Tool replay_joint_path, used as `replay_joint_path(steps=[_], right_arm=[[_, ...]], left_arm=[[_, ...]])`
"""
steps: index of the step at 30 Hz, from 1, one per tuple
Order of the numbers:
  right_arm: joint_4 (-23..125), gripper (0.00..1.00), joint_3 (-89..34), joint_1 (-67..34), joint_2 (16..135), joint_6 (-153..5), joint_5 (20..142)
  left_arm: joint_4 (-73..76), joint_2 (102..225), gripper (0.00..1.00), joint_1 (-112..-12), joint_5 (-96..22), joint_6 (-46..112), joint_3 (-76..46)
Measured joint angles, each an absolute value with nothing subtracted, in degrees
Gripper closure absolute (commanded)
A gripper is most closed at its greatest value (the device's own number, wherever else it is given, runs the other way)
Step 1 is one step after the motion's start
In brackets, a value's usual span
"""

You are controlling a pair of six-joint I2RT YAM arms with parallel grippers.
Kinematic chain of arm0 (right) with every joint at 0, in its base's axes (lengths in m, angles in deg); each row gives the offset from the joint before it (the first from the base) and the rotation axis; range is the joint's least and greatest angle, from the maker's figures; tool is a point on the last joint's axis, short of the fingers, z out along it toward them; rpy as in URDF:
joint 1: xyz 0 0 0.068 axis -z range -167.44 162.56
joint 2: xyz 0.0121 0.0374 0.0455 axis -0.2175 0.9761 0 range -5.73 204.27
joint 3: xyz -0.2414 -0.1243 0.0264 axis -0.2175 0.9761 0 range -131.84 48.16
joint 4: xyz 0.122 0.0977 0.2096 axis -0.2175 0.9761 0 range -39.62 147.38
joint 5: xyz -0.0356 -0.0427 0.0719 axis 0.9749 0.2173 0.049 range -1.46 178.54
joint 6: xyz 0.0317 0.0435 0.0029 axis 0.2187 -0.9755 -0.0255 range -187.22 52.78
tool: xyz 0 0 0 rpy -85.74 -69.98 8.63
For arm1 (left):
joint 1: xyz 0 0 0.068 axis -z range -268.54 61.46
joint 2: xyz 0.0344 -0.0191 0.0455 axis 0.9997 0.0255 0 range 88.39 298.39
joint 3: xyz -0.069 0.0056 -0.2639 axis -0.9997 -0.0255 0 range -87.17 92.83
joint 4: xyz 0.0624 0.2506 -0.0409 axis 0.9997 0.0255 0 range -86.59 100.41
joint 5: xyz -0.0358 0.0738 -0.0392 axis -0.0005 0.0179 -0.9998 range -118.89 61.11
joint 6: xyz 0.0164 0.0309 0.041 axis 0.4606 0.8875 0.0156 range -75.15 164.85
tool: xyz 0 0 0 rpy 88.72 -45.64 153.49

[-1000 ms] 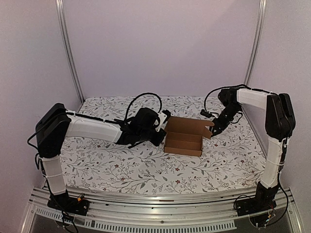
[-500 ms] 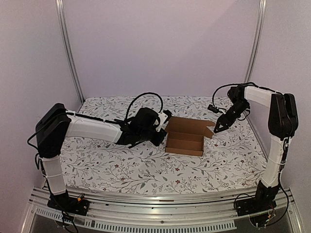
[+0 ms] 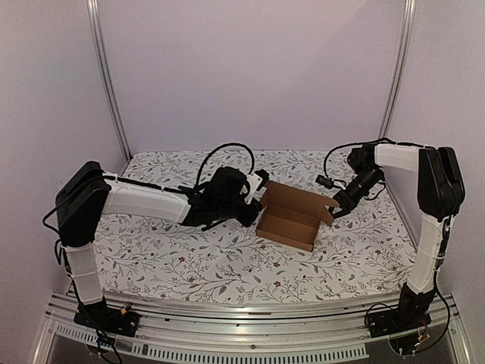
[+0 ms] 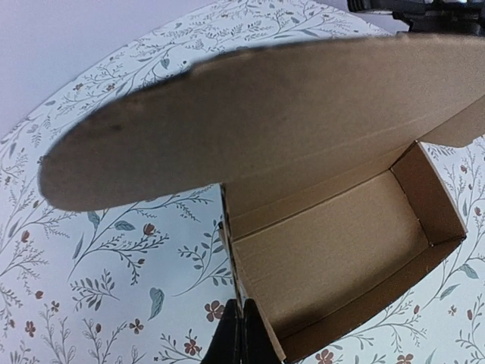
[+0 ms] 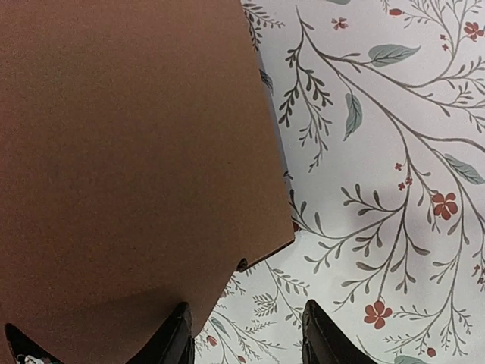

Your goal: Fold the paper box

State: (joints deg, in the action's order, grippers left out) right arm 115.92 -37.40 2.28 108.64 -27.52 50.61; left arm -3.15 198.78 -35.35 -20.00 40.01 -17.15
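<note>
Brown cardboard makes up the paper box, which sits on the table a little right of centre, between the ends of the two arms. It is a shallow oblong tray, open upward and turned slightly askew to the table edges. Its lid panel rises from the far long side, and in the left wrist view this panel leans over much of the tray. The inside of the tray is bare cardboard with low walls standing on all sides. At the right end a small side flap sticks out past the tray.

The left arm reaches in low from the left, with a black cable looping above its wrist. The left fingers are pressed together, and their tips sit right at the top edge of the box's left end wall. Whether they touch the wall cannot be told.

The right arm bends in from the right and comes down at the box's right end. The right fingers stand apart and grip nothing. A cardboard panel fills the left of that wrist view, its lower corner lying just ahead of the gap between them. A white cloth printed with leafy sprigs and small red flowers covers the table.
</note>
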Motion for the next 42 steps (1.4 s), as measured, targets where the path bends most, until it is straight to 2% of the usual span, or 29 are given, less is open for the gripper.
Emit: replay_joint_path(steps=[13,20,24,29,35,38,42], right_arm=[[113.6,0.52,-36.6,-0.6,106.4,-31.2,52.3],[117.1,0.52,-36.7,7.8,105.8,-26.3,55.0],[117.7,0.51,-33.1,11.7,101.6,-20.2,56.5],[118.0,0.59,-27.2,9.5,93.0,-15.7,56.0],[114.8,0.83,-22.0,6.2,87.6,-16.1,54.0],[113.3,0.86,-19.9,5.0,87.3,-17.5,53.7],[112.5,0.86,-19.5,4.1,87.4,-18.9,52.9]], left_arm=[[-4.9,201.4,1.00,-34.0,-22.1,39.0,-16.6],[-4.9,201.4,1.00,-33.9,-22.3,39.0,-16.6],[-4.9,201.4,1.00,-33.9,-22.5,39.0,-16.4],[-4.3,201.4,1.00,-33.9,-22.9,38.0,-15.4],[-4.2,201.4,1.00,-33.9,-22.7,35.9,-14.7],[-3.9,201.4,1.00,-33.8,-22.5,35.2,-14.7],[-3.8,201.7,1.00,-33.7,-22.4,34.6,-14.5]])
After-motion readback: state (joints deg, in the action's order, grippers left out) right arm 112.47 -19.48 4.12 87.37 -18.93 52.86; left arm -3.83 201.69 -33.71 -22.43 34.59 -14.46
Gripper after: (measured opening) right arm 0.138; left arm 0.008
